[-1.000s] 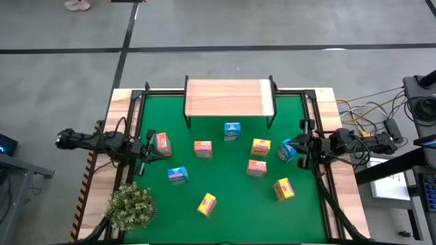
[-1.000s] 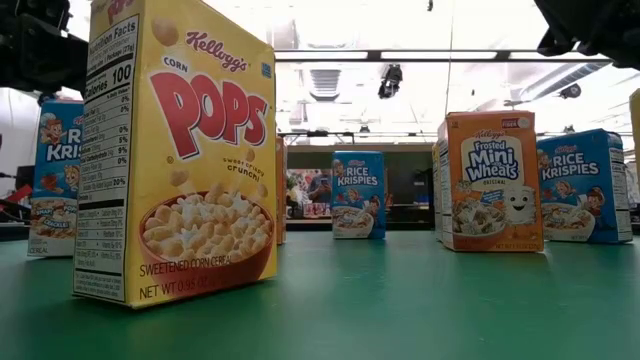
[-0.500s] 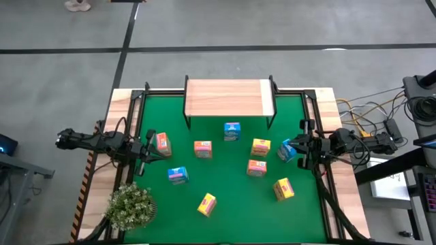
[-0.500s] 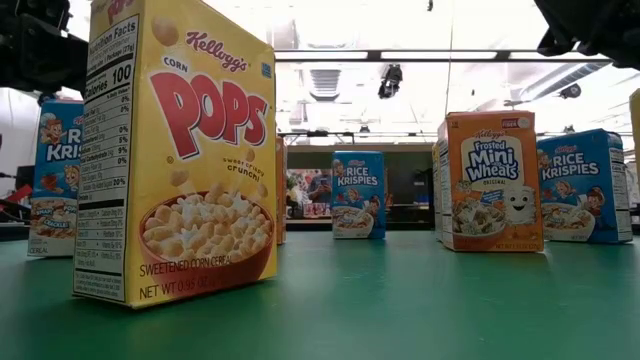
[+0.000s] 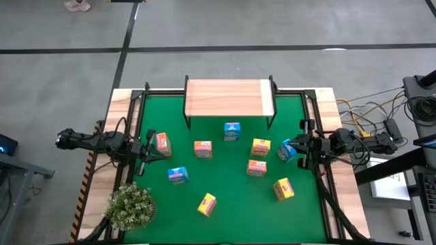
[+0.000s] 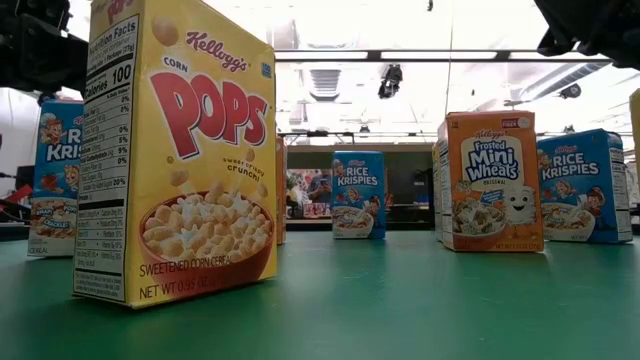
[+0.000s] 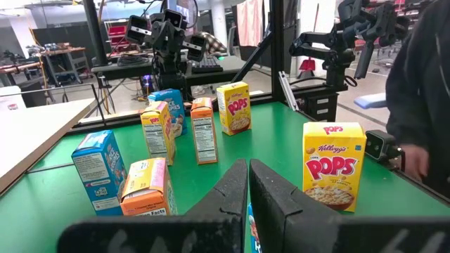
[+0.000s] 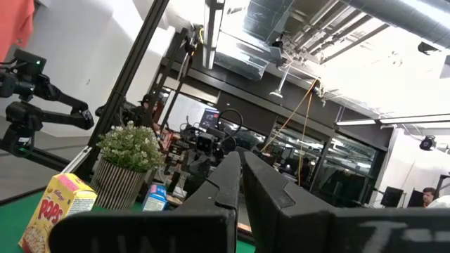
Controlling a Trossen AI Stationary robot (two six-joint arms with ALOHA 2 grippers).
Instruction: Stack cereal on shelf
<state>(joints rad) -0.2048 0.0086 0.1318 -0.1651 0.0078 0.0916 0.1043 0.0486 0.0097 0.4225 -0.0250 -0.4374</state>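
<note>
High view: the cereal is seen scattered on the green mat [image 5: 225,197], in front of the shelf [image 5: 229,97]; nothing is placed on the shelf top, so the whole stacking is judged as still to be done. Nine boxes are expected, but only eight can be counted clearly: three yellow [image 5: 206,203], three orange-pink [image 5: 202,148] and two blue [image 5: 231,131]; a third blue one seems partly hidden at the right gripper [image 5: 298,151]. The left gripper [image 5: 148,148] is held at the left edge, beside an orange-pink box. The fingers of both are pressed together, and no box is clamped. One potted plant [image 5: 131,206] stands at the near left corner.
</note>
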